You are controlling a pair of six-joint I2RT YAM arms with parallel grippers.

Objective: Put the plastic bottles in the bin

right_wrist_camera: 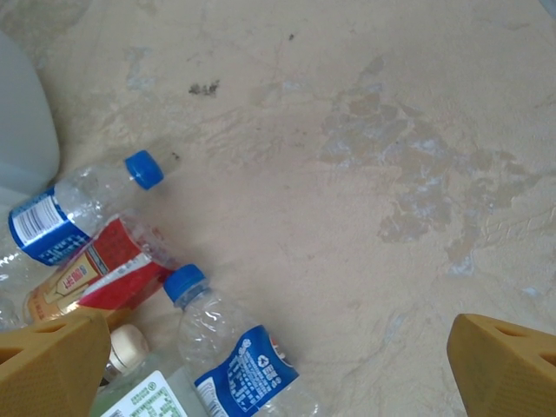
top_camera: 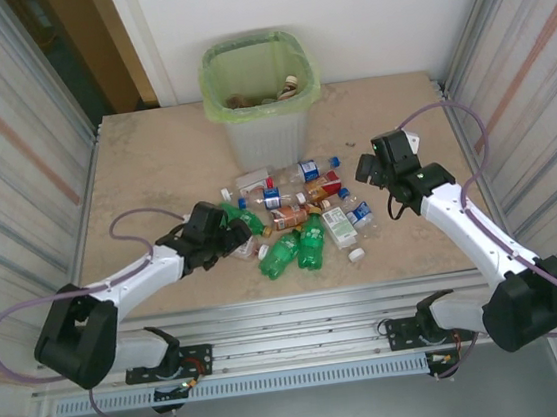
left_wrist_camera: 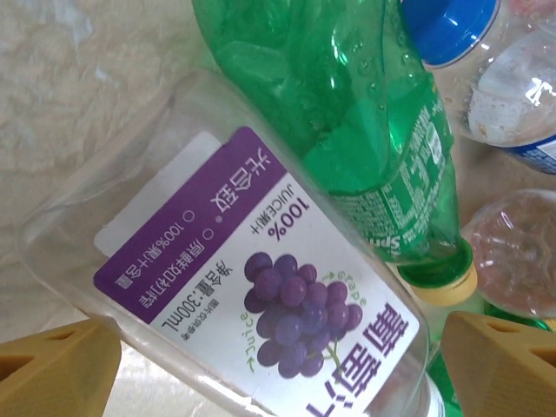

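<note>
Bottles (top_camera: 295,217) lie in a loose heap on the table (top_camera: 153,162), just in front of the bin (top_camera: 266,139). The bin stands at the far edge with its green liner folded over the rim, so whatever drops in lands in the bag; a few pieces lie inside it. The heap sits between the two arms, within reach of either.

The left hand (top_camera: 229,236) is low at the heap's left end, and its wrist view shows why. Its jaws stand wide, one finger (left_wrist_camera: 52,369) on either side of a clear juice bottle (left_wrist_camera: 261,287) with a purple grape label, not pinching it. A green bottle (left_wrist_camera: 347,130) lies alongside that bottle, so a lift would likely drag or roll it. I judge this the approach to a grasp, with closing needed next.

The right hand (top_camera: 375,167) hangs open near the heap's right side, over bare table beside a blue-capped bottle (right_wrist_camera: 234,347). It holds nothing, probably to keep clear of the left arm's path to the bin.
</note>
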